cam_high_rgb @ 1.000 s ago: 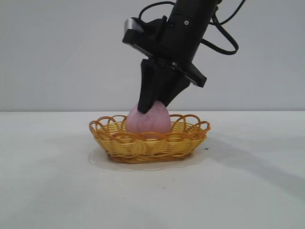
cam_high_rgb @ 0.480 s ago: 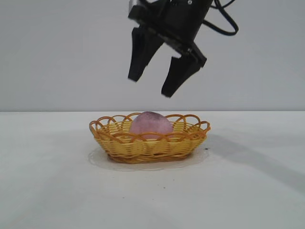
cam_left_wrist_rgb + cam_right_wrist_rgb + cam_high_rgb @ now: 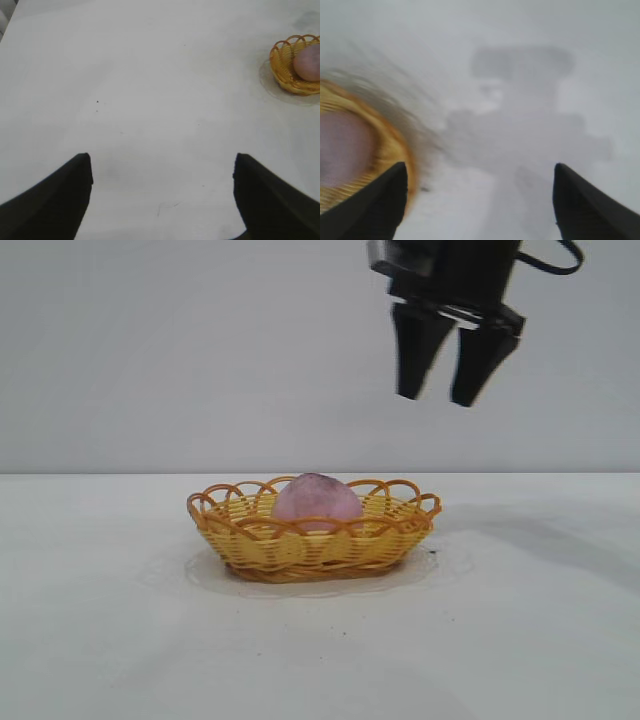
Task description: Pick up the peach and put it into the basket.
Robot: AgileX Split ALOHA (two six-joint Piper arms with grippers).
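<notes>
1. Your white table (image 3: 540, 640) sits before a plain grey wall.
2. The peach (image 3: 316, 502) rests inside the basket (image 3: 300, 550).
3. Your right gripper (image 3: 455, 398) hangs released and empty above the basket's right end; the left gripper (image 3: 160, 200) is spread, parked well apart.
4. Dropping low could snag the rim and tip the basket.

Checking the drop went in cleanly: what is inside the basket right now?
The peach sits inside the wicker basket, its top showing above the looped rim. Its lower part and the basket floor are hidden by the basket's side, so anything beneath it cannot be seen.
</notes>
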